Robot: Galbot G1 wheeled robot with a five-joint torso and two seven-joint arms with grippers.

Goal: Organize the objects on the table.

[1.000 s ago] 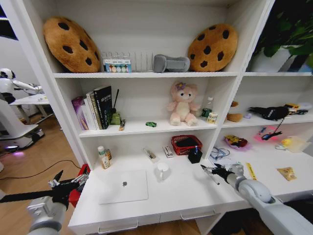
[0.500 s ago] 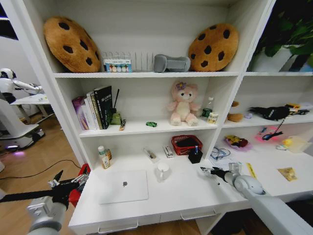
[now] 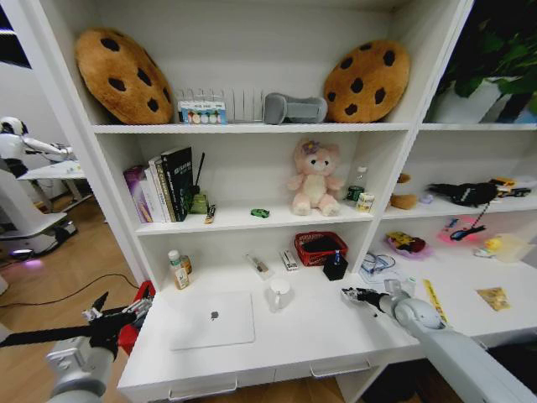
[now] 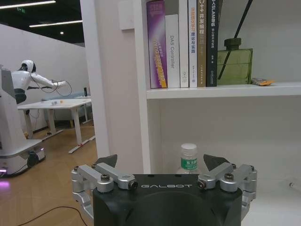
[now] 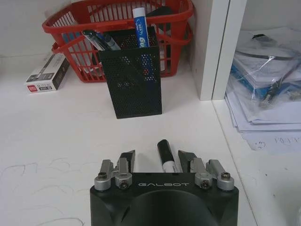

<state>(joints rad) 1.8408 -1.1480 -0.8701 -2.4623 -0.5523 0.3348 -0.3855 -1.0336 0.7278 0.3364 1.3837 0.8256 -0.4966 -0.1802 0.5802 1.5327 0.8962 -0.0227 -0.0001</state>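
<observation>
Right gripper point(image 3: 352, 295), advanced over the last second toward the mesh pen holder point(image 5: 131, 75), hovers low above the desk point(image 3: 302, 332), jaws spread either side of a black pen point(image 5: 165, 155) lying beneath them; the grasp appears imminent, not made. Left gripper point(image 4: 164, 175) waits open off the desk's left end, arm unmoved.

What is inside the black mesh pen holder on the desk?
The black mesh pen holder holds pens whose tops stick out above its rim, one with a blue-and-white barrel; the mesh walls hide their lower ends and the holder's floor.
</observation>
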